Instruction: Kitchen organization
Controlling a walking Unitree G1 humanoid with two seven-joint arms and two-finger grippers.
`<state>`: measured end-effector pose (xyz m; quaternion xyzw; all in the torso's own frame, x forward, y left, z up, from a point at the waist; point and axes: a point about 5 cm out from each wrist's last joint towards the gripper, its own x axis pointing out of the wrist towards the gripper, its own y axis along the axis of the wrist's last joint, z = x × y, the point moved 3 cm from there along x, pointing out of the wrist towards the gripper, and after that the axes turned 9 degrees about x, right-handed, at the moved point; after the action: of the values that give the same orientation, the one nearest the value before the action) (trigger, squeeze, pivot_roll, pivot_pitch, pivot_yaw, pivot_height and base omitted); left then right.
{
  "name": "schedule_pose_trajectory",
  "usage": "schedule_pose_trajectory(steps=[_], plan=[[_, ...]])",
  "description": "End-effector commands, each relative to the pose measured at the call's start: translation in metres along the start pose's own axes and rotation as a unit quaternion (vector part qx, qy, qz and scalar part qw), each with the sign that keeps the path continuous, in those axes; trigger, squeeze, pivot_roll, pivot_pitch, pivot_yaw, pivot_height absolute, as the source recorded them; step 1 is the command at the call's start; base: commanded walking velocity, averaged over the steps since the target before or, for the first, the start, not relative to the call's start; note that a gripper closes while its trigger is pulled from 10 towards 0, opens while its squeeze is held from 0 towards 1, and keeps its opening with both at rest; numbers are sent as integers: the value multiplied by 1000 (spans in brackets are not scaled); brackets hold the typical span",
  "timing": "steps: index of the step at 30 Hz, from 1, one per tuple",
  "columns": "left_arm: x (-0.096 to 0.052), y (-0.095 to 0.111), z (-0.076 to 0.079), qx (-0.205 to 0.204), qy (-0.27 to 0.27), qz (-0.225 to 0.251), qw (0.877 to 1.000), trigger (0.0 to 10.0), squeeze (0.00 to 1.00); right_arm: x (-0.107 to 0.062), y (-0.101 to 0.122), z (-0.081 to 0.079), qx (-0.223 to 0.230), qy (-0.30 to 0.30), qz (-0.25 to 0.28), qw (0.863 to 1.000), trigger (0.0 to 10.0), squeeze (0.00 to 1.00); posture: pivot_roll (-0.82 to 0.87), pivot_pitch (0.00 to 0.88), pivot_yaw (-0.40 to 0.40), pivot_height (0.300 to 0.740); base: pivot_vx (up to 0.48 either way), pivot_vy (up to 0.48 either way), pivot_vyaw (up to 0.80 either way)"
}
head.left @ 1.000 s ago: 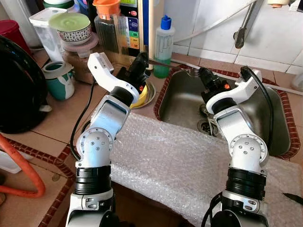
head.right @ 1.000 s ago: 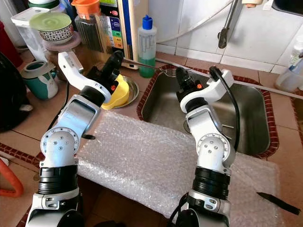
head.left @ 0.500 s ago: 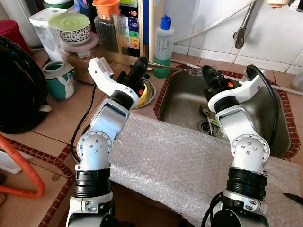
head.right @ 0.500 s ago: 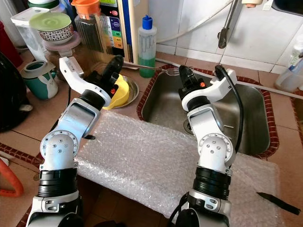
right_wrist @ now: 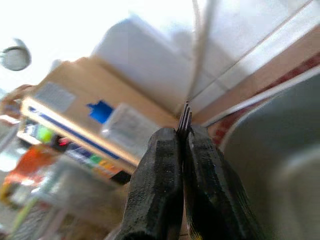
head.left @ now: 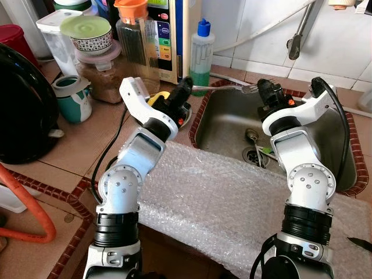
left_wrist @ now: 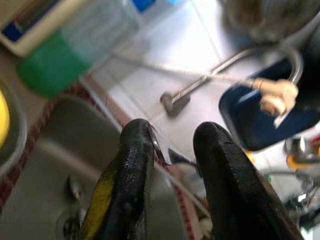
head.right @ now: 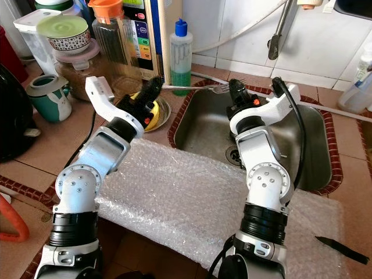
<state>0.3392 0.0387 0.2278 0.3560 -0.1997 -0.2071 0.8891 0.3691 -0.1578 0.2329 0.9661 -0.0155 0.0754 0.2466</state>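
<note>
Two grippers are raised over the far edge of the tabletop (head.left: pixel 70 148), joined by one fork (head.right: pixel 195 88).

Left side: a black appliance (head.left: pixel 20 104) and a green-and-white mug (head.left: pixel 72 97) stand well apart from the fingers. Behind them are a bowl (head.left: pixel 88 34) stacked on containers and an orange-lidded jar (head.left: pixel 132 32).

Left gripper (head.right: pixel 154 87): it sits over a yellow item in a metal dish (head.right: pixel 152 113). In the left wrist view one black finger (left_wrist: pixel 131 170) has the thin metal handle lying against its inner face, and it reaches across the gap to the other finger. The fingers stand narrowly apart; contact is on both sides, but a firm grip cannot be confirmed.

Between the grippers: the fork runs level from the left fingertips to the right ones, passing just in front of a green soap bottle with a blue cap (head.right: pixel 181 52). A sheet of bubble wrap (head.left: pixel 215 203) covers the near tabletop below both arms.

Right gripper (head.right: pixel 235 88): it is positioned over the far side of the steel sink (head.left: pixel 331 151). The right wrist view shows both fingers (right_wrist: pixel 159 180) pressed together with the fork tines standing up between their tips. The fork head is clamped.

Far right: a dark knife (head.right: pixel 344 250) lies on the tabletop, well apart from either gripper.
</note>
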Motion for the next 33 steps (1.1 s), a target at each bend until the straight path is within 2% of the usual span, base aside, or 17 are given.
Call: schedule_pose_trajectory(steps=[1,7,11,16,23,27,30,33], plan=[[3,-5,19,12,-45,-11,999,10000,1000,1,-2,6,-13,-24,1,1000,0,0,-29,82,29,740,0,0,0],[-3,-11,3,40,-19,-27,999,10000,1000,4,19,21,-55,-59,44,996,0,0,-23,85,39,740,0,0,0],[-3,-9,2,55,-17,-28,998,10000,1000,5,29,25,-93,-73,69,991,0,0,-14,85,47,740,0,0,0],[-5,-6,0,65,-16,-30,997,10000,1000,7,37,15,-152,-54,89,983,0,0,-7,87,53,740,0,0,0],[-12,-4,-6,84,-5,-33,996,10000,1000,13,44,20,-201,-61,107,972,0,0,10,89,53,740,0,0,0],[-16,-3,-11,101,3,-38,994,10000,1000,16,57,31,-270,-73,126,952,0,0,20,90,52,740,0,0,0],[-20,-5,-13,110,4,-46,993,10000,1000,19,62,39,-296,-82,128,943,0,0,26,92,54,740,0,0,0],[-25,-10,-16,138,4,-63,988,10000,1000,22,65,47,-374,-75,125,916,0,0,40,93,59,740,0,0,0]])
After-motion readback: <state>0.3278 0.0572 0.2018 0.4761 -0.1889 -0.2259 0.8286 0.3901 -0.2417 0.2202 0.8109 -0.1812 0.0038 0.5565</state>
